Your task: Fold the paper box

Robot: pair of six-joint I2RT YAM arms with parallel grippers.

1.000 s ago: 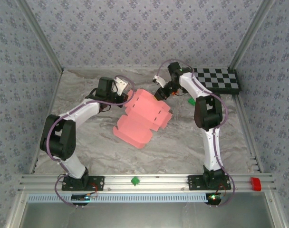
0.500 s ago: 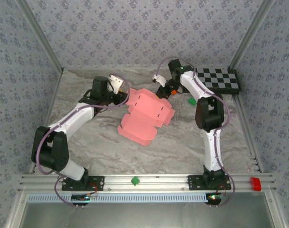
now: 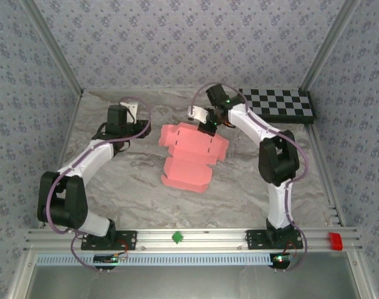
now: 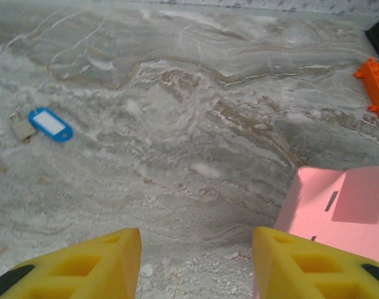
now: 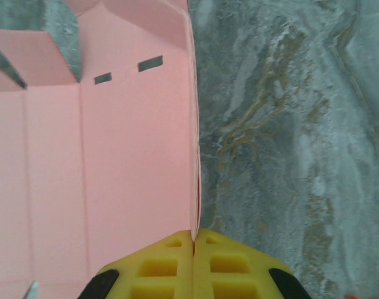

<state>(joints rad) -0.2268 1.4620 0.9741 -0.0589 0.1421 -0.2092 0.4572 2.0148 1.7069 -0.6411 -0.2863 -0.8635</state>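
The pink paper box [image 3: 192,152] lies partly folded on the marbled table, a little behind the middle. My right gripper [image 3: 205,124] reaches over its far edge. In the right wrist view that gripper [image 5: 194,235] is shut on a thin upright edge of the paper box [image 5: 115,156], whose slotted panels spread to the left. My left gripper [image 3: 134,124] sits left of the box and apart from it. Its yellow fingers [image 4: 102,261] stand open over bare table, with a corner of the paper box [image 4: 339,212] just right of the right finger.
A checkerboard [image 3: 283,103] lies at the back right. A blue key tag [image 4: 50,124] and an orange piece [image 4: 376,84] rest on the table ahead of the left gripper. A green piece [image 3: 176,237] and a red piece [image 3: 335,240] sit on the front rail.
My left gripper let go of the box, opened and drew back to the left. My right gripper closed on the box's far edge; the box turned a little.
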